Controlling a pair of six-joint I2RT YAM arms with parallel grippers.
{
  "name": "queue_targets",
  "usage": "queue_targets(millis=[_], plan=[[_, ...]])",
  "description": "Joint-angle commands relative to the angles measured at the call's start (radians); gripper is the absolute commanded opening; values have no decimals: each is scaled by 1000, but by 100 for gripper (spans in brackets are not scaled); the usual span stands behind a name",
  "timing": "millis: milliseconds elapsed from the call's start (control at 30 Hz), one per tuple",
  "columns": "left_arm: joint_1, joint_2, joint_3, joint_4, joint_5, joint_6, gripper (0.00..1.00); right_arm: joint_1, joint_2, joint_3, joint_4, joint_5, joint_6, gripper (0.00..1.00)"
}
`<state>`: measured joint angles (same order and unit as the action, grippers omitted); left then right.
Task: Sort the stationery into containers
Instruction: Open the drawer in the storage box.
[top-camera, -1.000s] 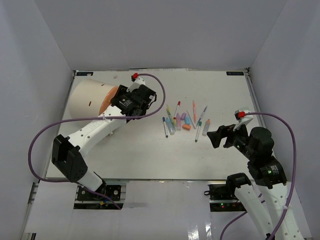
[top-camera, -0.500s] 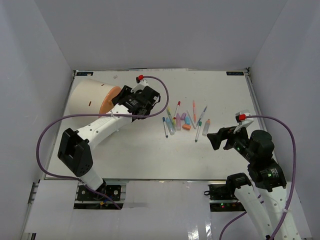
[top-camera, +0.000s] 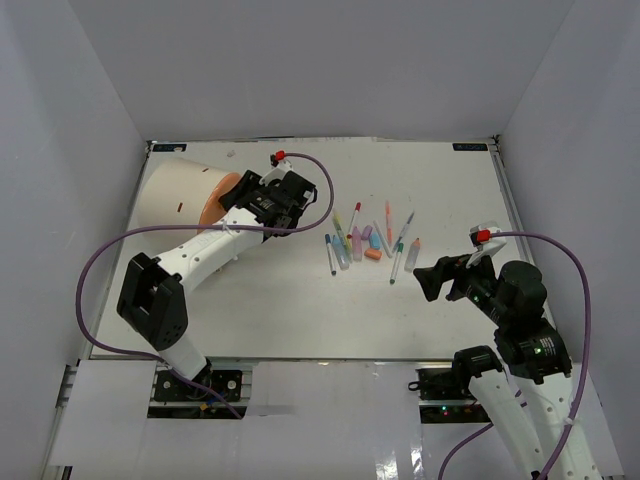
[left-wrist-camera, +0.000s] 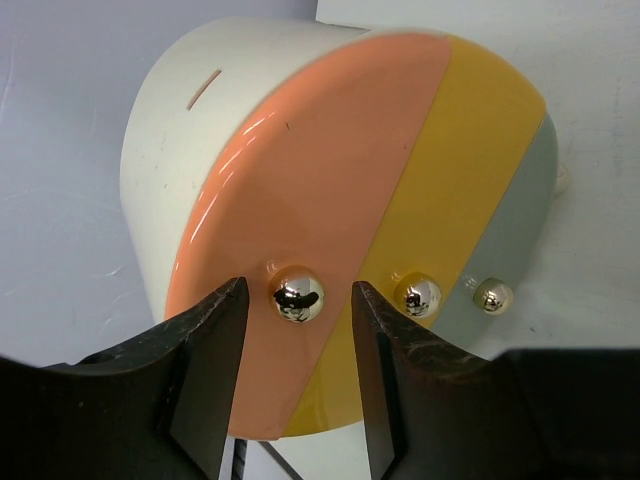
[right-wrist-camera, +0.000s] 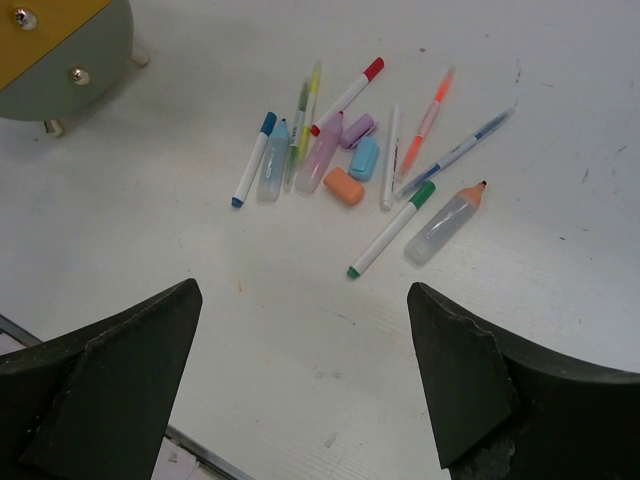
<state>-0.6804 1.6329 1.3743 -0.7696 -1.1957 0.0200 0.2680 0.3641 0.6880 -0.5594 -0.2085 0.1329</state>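
Observation:
The container (top-camera: 180, 195) is a cream cylinder on its side at the table's left; its round face (left-wrist-camera: 330, 210) shows orange, yellow and grey drawer sections with brass knobs. My left gripper (left-wrist-camera: 298, 310) is open, its fingers either side of the orange section's knob (left-wrist-camera: 298, 298) without touching it; it also shows in the top view (top-camera: 245, 197). The stationery (top-camera: 370, 240) lies in a loose pile mid-table: thin pens and stubby pink, blue and orange blocks, also in the right wrist view (right-wrist-camera: 365, 165). My right gripper (right-wrist-camera: 300, 330) is open and empty, above bare table short of the pile.
White walls close the table (top-camera: 300, 300) on three sides. The left arm's purple cable (top-camera: 325, 190) loops over the table beside the container. A green-capped pen (right-wrist-camera: 392, 228) and a clear orange-tipped tube (right-wrist-camera: 445, 222) lie nearest my right gripper.
My left gripper has edged along the container's face and now straddles the orange section's knob. My right gripper has stayed where it was.

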Motion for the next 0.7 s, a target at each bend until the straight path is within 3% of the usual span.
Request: queue_targets(millis=[0,667], plan=[[4,-7,-1,23,-31,20,56,-1,-8,-4,27,4,16,90],[4,1,-35,27,-56,41,52,-1,-11,-10,29,11,14,90]])
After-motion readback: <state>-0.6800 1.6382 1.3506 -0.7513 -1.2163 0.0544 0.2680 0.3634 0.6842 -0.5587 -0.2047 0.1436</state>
